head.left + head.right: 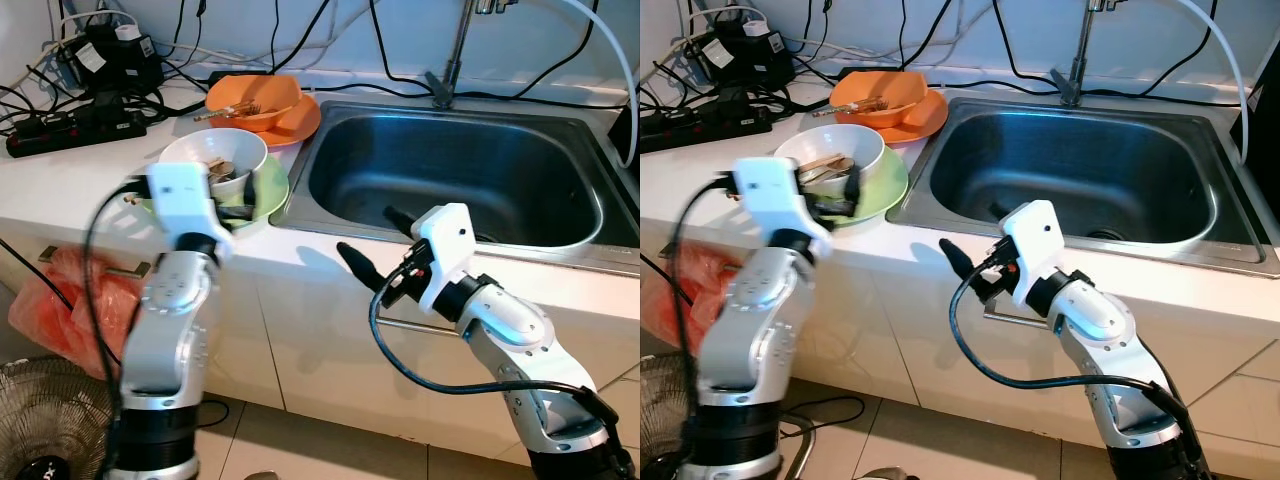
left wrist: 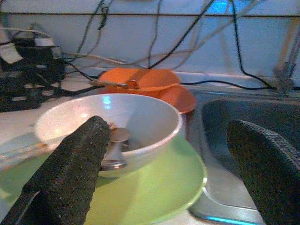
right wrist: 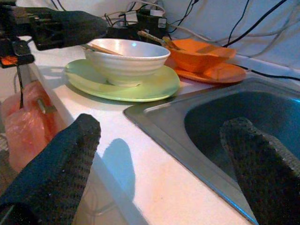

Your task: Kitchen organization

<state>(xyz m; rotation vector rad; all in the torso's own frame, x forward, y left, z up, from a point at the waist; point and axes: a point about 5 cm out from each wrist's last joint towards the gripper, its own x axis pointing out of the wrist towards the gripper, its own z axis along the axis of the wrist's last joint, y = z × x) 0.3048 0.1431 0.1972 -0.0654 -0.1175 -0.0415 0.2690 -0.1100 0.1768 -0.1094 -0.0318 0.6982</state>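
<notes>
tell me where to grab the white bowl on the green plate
Probably the near rim of the white ceramic bowl, one finger inside, one outside, coming from the counter's front edge, where the open left claw already faces it. The rim is thin and upright; utensils stick out over part of it. The round green plate stays underneath.

On the white counter just left of the sink, a white bowl (image 1: 213, 160) sits upright in the middle of a pale green plate (image 1: 268, 190). The bowl holds a metal spoon and what look like wooden chopsticks, their ends leaning on its rim. The green plate lies flat, its edge close to the sink's rim. Behind them, nearer the wall, an orange bowl (image 1: 252, 100) rests on an orange plate (image 1: 296, 122), also upright, with chopsticks lying across it. The two stacks stand near each other; whether they touch is unclear.
</notes>
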